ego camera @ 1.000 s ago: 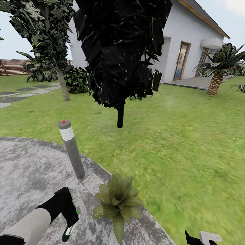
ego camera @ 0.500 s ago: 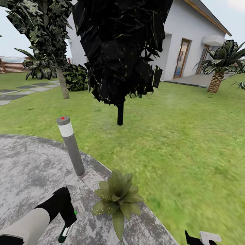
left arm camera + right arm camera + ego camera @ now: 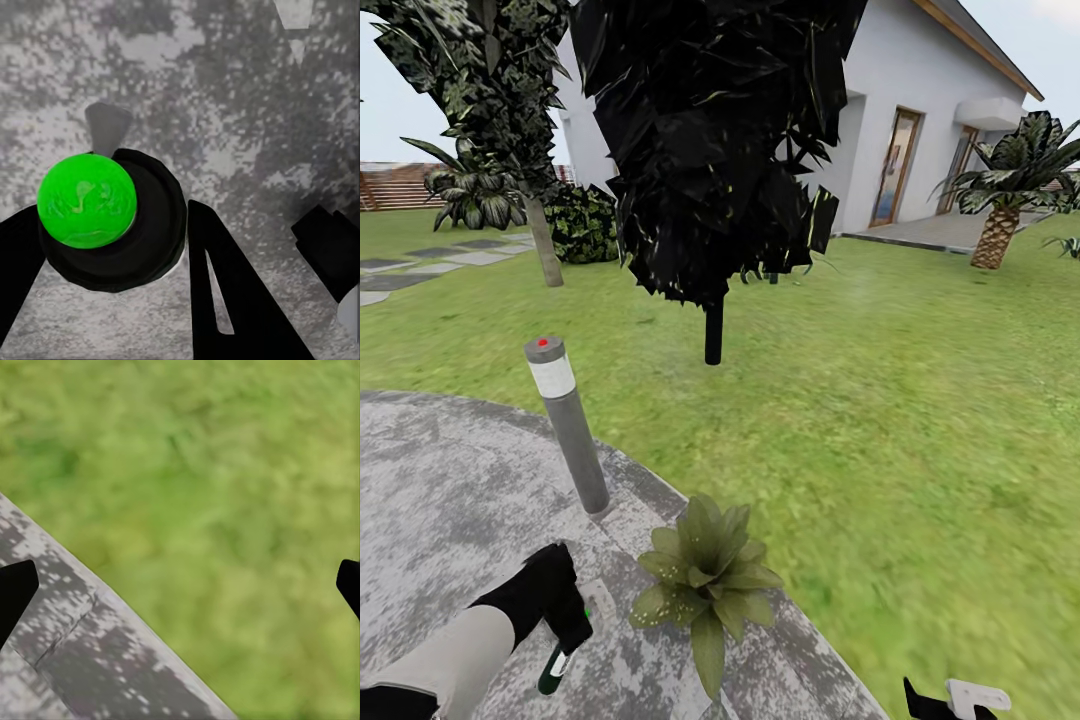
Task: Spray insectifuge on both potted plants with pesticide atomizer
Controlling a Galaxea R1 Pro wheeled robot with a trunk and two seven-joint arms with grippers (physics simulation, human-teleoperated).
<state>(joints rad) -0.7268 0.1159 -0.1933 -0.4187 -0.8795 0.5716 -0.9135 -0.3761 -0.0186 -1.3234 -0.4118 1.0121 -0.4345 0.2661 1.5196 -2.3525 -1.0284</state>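
The left gripper (image 3: 565, 625) hung low over the round grey patio (image 3: 440, 480), its black fingers closed around one pesticide atomizer (image 3: 554, 668), whose dark green body and white label poked out just below the gripper. In the left wrist view the atomizer (image 3: 97, 217) showed end-on as a bright green disc in a dark round rim, with one black finger (image 3: 225, 300) pressed against it on one side and the other finger's edge at its far side; the bottle seemed to be clear of the paving, though the view was too close to be sure.

One potted plant (image 3: 705, 580), a low rosette of broad pointed leaves, sat just beside the left gripper toward the robot's right, on the patio's edge next to the lawn (image 3: 880, 400). Its pot was hidden under the leaves. One grey bollard lamp (image 3: 567, 425) with a white band and red top stood just beyond the gripper, upright on the paving.

The right gripper (image 3: 180, 585) was spread wide: its two black fingertips (image 3: 15, 592) sat at opposite edges of the right wrist view with nothing between them, above the border where patio met grass. A sliver of that arm showed in the head view's lower corner.

Farther beyond the left gripper stood one dark-leaved tree (image 3: 710, 150), and behind it one white house (image 3: 920, 130) with one palm (image 3: 1000, 200).
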